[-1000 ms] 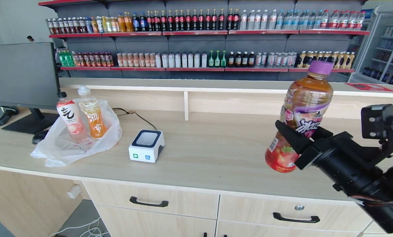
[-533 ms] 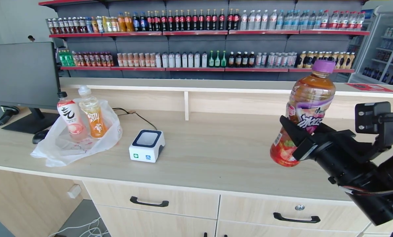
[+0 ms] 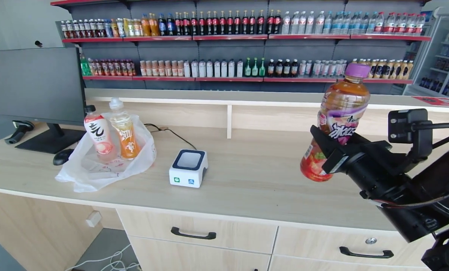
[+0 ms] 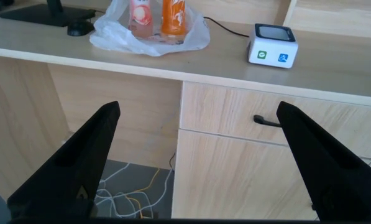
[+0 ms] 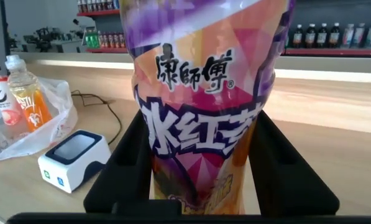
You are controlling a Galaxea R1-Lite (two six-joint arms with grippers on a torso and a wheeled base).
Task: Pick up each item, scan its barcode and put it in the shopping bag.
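Head view: a purple-capped drink bottle [image 3: 344, 101] is held nearly upright, slightly tilted, above the right part of the wooden counter [image 3: 254, 184], clamped at its lower label by the right gripper [image 3: 327, 152], whose jaws are closed against both sides of the body. The grip is placed low and from the side, probably so that the label is left exposed; a white barcode-like patch can be made out near the bottle's base, on the side turned toward the barcode scanner [image 3: 188, 167]. The scanner is set on the counter well apart from the bottle, just beside the white plastic shopping bag [image 3: 77, 180], which lies slumped open to the scanner's left. 2 bottles are already stood in the bag: a pink-labelled bottle [image 3: 99, 135] and an orange juice bottle [image 3: 125, 135], touching or nearly so. From this it is judged that 2 items are done and the 3rd is at the scanning step, with a carry across the counter to the scanner window yet to be made. The left gripper [image 4: 197, 112] is held low in front of the counter's drawers, its jaws spread wide with nothing between them. A monitor [image 3: 36, 86] and a mouse [image 3: 61, 156] are placed to the left of the bag.
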